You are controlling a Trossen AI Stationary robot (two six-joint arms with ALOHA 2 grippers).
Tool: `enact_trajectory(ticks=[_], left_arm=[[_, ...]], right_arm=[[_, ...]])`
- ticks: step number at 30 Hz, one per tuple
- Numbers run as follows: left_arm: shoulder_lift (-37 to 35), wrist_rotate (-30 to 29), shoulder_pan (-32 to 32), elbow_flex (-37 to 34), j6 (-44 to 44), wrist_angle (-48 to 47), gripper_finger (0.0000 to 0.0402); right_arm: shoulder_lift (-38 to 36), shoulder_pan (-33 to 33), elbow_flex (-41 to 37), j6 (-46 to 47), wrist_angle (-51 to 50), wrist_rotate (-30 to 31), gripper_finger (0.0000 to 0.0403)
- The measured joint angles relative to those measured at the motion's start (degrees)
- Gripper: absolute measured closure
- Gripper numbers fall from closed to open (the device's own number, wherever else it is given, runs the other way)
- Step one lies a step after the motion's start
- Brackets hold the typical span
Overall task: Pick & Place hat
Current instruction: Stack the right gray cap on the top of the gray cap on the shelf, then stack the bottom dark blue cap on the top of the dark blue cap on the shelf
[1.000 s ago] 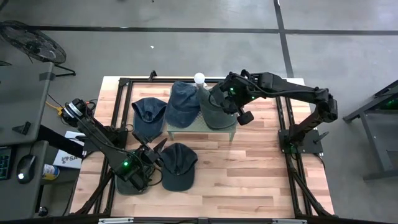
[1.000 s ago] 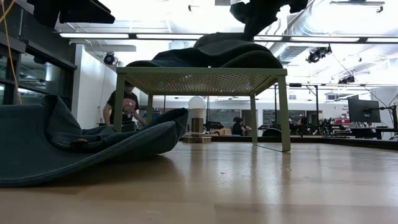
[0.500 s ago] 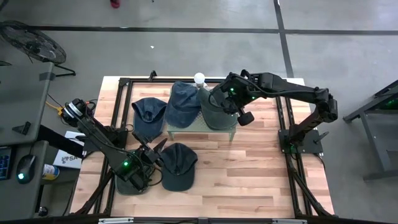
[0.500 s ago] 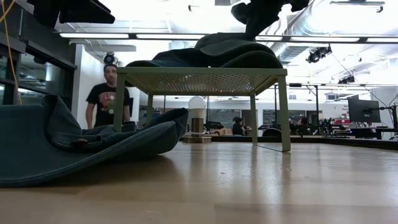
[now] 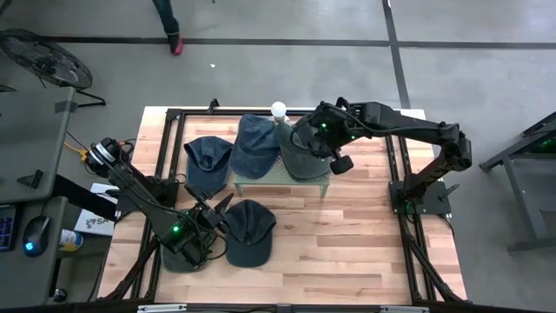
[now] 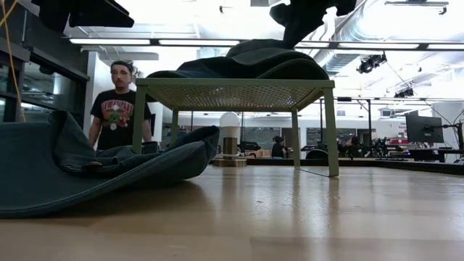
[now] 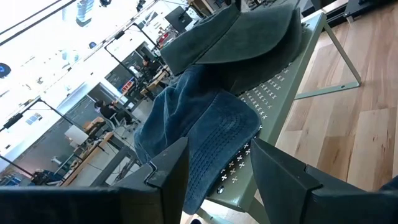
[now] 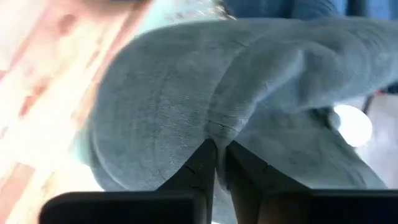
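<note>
Two hats lie on a green mesh rack point(image 5: 323, 181): a grey-green hat point(image 5: 301, 155) and a blue hat point(image 5: 255, 143) beside it. My right gripper point(image 5: 315, 139) stands over the grey-green hat's crown, shut on it; the low view shows the right gripper point(image 6: 297, 27) coming down from above. A dark blue hat point(image 5: 208, 159) lies on the table left of the rack, and another dark hat point(image 5: 250, 231) lies near the front. My left gripper point(image 5: 215, 211) waits open by that hat, over a further hat point(image 5: 176, 258). My right gripper point(image 8: 221, 158) pinches a small ridge of cloth on the grey-green hat's crown point(image 8: 214, 127) between its two fingertips point(image 8: 202, 163). It comes from above, pointing down. The hat lies on the rack top point(image 6: 232, 93), with its brim on the mesh.
A white ball-shaped thing point(image 5: 279, 109) stands at the rack's far edge. Black frame rails point(image 5: 174, 139) run along the table's sides. Bare wood point(image 5: 347, 243) spreads to the near right. A person point(image 6: 116, 105) stands in the room behind the table.
Both arms and all hats have stayed where they were. A person has walked through the room behind the table.
</note>
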Motion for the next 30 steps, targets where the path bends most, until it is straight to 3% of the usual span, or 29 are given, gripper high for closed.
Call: enact_trajectory(ticks=[18,24,30], left_arm=[[0.0,-0.1,0.0,0.0,0.3,0.0,0.0234],[0.0,0.0,0.0,0.0,0.3,0.0,0.0234],[0.0,0.5,0.0,0.0,0.4,0.0,0.0234]], right_arm=[[-2.2,0.2,0.0,6.4,1.8,3.1,0.0226],[-6.2,3.1,0.0,6.9,3.2,9.0,0.0207],[-11.3,8.0,0.0,13.6,3.2,14.8,0.0205]])
